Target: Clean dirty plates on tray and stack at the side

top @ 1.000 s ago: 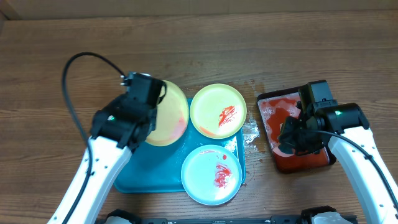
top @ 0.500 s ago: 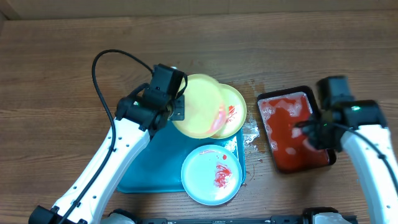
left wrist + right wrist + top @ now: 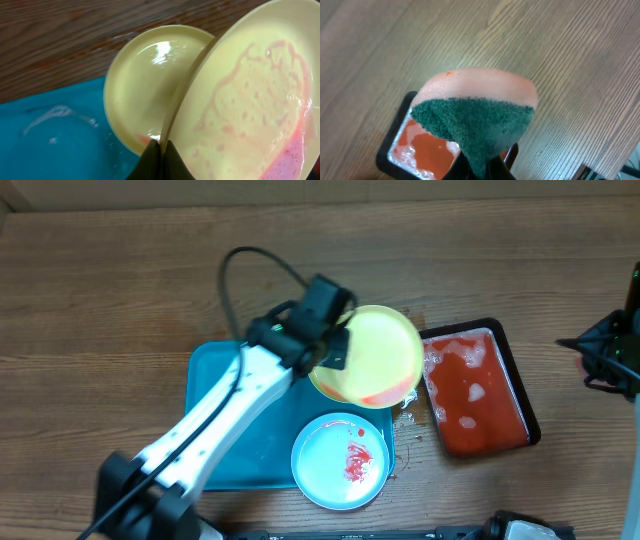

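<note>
Both pairs of jaws are clamped tight: the left gripper (image 3: 161, 150) pinches the rim of a yellow-green plate (image 3: 385, 360), and the right gripper (image 3: 487, 167) squeezes a sponge (image 3: 475, 115). On the wooden table (image 3: 100, 280) sits the turquoise tray (image 3: 225, 400), with the black tray (image 3: 478, 390) of red liquid just beside it on the right. The held plate hangs tilted above the tray's far right corner, its soapy, pink-streaked face turned toward the black tray, covering most of a second yellow-green plate (image 3: 145, 85) that lies flat in the tray. A blue-white plate (image 3: 340, 460), smeared red, lies at the tray's near right corner. The sponge, soft side outward and stained pink, is out beyond the black tray, well apart from the lifted plate. By my reckoning the left arm must bring the plate rightward, over the black tray, toward the sponge
</note>
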You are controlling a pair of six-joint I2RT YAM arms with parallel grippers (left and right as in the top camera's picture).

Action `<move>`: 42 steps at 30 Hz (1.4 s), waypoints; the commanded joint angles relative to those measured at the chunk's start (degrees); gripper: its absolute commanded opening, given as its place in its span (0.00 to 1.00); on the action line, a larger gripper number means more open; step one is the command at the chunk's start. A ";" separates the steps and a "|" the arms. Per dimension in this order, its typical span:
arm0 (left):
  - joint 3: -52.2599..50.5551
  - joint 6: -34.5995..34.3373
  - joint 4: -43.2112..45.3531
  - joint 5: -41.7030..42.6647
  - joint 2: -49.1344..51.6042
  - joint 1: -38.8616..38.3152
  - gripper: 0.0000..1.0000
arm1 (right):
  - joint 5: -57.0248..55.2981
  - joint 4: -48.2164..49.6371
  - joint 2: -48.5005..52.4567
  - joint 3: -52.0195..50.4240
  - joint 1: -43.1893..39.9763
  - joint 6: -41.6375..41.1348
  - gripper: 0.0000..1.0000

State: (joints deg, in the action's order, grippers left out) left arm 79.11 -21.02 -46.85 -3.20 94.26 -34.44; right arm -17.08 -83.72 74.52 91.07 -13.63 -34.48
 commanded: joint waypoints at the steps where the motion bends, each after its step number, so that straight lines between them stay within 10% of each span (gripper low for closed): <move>1: 10.05 1.36 -1.18 -0.09 6.97 -2.95 0.04 | -0.48 -1.16 -0.48 3.10 -0.22 0.39 0.04; 14: 40.30 13.62 -5.66 -17.66 25.51 -10.97 0.04 | 2.14 -1.44 -0.48 3.10 -0.24 1.53 0.04; 25: 41.66 25.81 0.46 -38.42 27.87 -19.41 0.04 | 2.16 -1.29 -0.48 3.10 -0.24 1.70 0.04; 42: 41.66 33.29 5.27 -42.21 28.00 -23.91 0.04 | 2.16 -1.27 -0.48 3.10 -0.24 1.70 0.04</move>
State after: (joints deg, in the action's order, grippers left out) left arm 118.89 8.51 -42.28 -43.59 121.86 -56.82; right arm -14.96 -85.30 74.52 92.97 -13.63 -32.97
